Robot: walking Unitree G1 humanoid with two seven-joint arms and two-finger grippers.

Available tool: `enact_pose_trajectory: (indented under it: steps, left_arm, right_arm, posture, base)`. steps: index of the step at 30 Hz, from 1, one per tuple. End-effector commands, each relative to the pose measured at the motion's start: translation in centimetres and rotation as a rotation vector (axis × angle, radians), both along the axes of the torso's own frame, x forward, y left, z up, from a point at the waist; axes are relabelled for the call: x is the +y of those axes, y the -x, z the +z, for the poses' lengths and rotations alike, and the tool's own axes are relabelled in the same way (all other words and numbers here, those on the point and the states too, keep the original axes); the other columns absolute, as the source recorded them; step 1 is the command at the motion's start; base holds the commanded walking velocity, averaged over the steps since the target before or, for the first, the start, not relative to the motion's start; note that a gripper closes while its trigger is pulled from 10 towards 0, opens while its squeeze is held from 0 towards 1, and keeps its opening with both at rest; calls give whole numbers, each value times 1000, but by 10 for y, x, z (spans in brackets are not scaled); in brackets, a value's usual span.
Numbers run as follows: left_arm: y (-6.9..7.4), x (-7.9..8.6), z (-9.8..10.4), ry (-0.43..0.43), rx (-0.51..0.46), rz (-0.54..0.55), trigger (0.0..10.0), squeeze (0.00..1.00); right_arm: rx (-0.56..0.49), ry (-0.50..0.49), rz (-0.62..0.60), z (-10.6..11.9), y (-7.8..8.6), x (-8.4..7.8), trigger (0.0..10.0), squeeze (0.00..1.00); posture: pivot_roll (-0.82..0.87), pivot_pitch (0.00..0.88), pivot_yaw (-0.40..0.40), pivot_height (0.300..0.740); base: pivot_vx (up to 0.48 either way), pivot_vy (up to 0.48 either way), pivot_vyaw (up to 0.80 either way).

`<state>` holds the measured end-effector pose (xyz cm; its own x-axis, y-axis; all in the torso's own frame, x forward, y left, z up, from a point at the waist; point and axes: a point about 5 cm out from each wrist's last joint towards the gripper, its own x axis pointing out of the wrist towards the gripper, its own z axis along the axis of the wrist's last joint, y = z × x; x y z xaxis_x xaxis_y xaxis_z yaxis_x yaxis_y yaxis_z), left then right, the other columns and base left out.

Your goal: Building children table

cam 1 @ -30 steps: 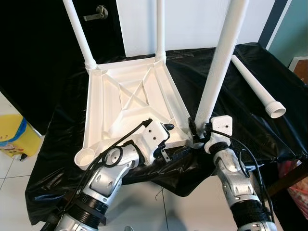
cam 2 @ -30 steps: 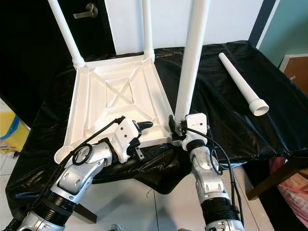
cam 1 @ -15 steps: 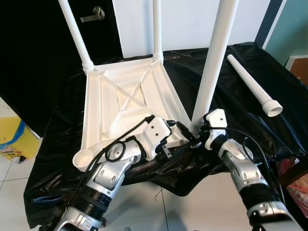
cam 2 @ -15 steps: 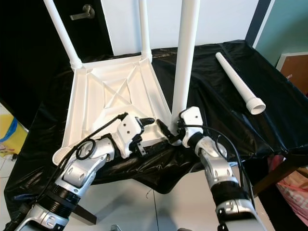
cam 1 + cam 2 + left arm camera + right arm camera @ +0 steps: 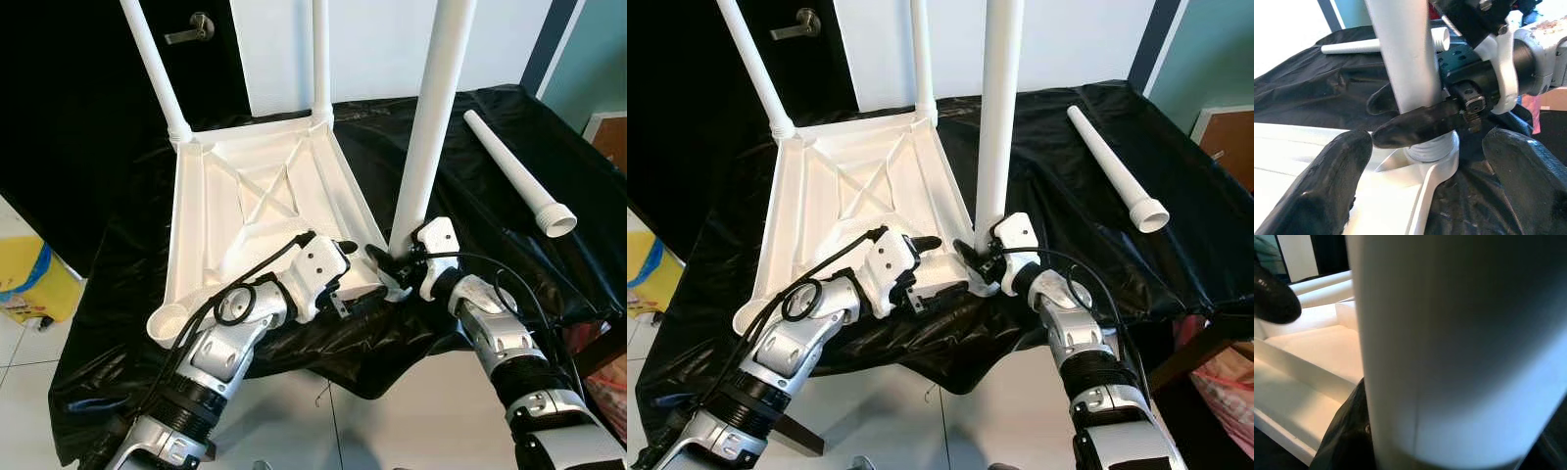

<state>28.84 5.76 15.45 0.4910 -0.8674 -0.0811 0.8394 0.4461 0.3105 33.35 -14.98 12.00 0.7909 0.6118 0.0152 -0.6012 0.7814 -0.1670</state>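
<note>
You have one white tabletop point(image 5: 260, 211) lying upside down on a black sheet point(image 5: 470, 211), with its ribbed underside facing up. Use this tabletop as your reference.

Count four white legs in all. Three stand upright in corner sockets of the tabletop: the far-left leg point(image 5: 152, 64), the far-right leg point(image 5: 321, 54), and the near-right leg point(image 5: 431, 117). The fourth, the loose leg point(image 5: 517, 174), lies flat on the sheet, well apart from the tabletop on its right side, flared end toward you.

Count four corner sockets. Three hold a leg each. The near-left socket point(image 5: 168, 321) holds nothing.

You have two grippers at work, both at the near-right corner of the tabletop.

The right gripper point(image 5: 389, 266) is at the foot of the near-right leg, just above its socket. Its fingers point(image 5: 1420, 122) close around the leg, one on each side. In the right wrist view the leg point(image 5: 1449, 347) stands directly against the camera.

The left gripper point(image 5: 345, 262) rests at the near edge of the tabletop, just beside the near-right corner. Its jaws stand wide apart; in the left wrist view its two fingertips point(image 5: 1334, 176) sit either side of the socket collar and grip nothing.
</note>
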Motion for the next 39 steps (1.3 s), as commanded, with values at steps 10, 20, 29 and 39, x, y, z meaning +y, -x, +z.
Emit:
enact_pose_trajectory:
  steps: [10,20,29,39]
  left_arm:
    - [-3,10,-6,-27,-3,29,10000,0]
    - [1,9,-9,-15,10,32,10000,0]
    - [5,9,-11,-10,23,27,10000,0]
    - [5,9,-10,-3,23,29,10000,0]
  right_arm:
    - [39,-45,-136,-11,-2,-10,10000,0]
    - [68,-26,-331,-21,0,-16,10000,0]
    - [59,-98,-549,-27,10,-5,10000,0]
    - [76,-138,-800,-35,24,3,10000,0]
  posture:
    - [-105,0,36,740]
    - [-108,0,31,740]
    - [-112,0,33,740]
    - [-116,0,29,740]
  base:
    - [0,0,0]
    - [0,0,0]
    - [0,0,0]
    - [0,0,0]
